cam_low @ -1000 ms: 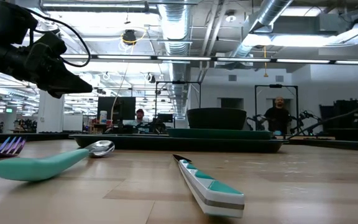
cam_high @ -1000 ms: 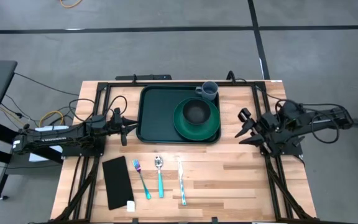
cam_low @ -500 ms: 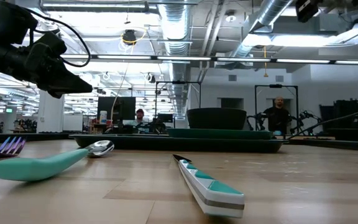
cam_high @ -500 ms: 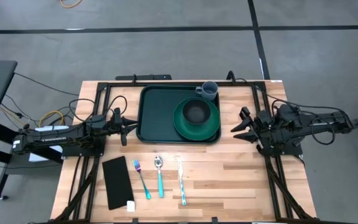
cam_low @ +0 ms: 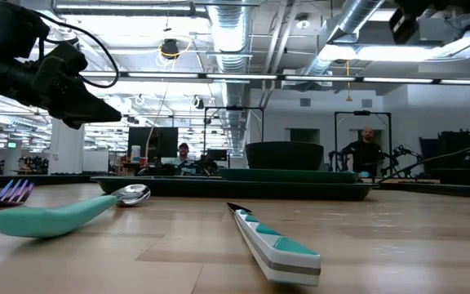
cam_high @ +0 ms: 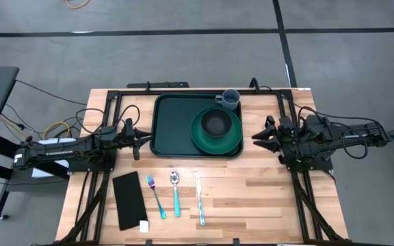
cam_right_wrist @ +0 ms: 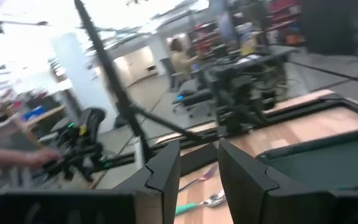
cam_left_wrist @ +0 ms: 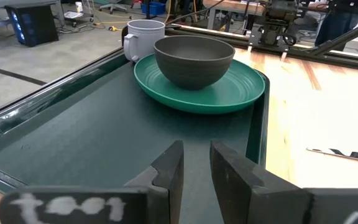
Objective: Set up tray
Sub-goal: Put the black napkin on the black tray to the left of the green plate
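The dark green tray (cam_high: 163, 126) lies at the table's far middle and also shows in the left wrist view (cam_left_wrist: 73, 143). A round green plate (cam_high: 232, 137) lies on the tray's right half, with a dark bowl (cam_high: 216, 121) on it. A grey mug (cam_high: 230, 100) stands at the tray's far right corner. My left gripper (cam_high: 138, 139) hovers just left of the tray's left rim, pointing at it, its fingers (cam_left_wrist: 169, 171) a narrow gap apart and empty. My right gripper (cam_high: 257, 139) hovers right of the tray, its fingers (cam_right_wrist: 166, 168) a narrow gap apart and empty.
A purple-tined fork (cam_high: 156, 196), a spoon (cam_high: 176, 193) and a knife (cam_high: 200, 199), all with teal handles, lie side by side on the wood near the front edge. A flat black rectangle (cam_high: 128, 200) lies left of them. People stand in the room beyond the table.
My right gripper has gone a little toward the table's left edge, closer to the tray's right rim, and has turned to point more squarely at it. Part of that arm has come into the low view's upper right.
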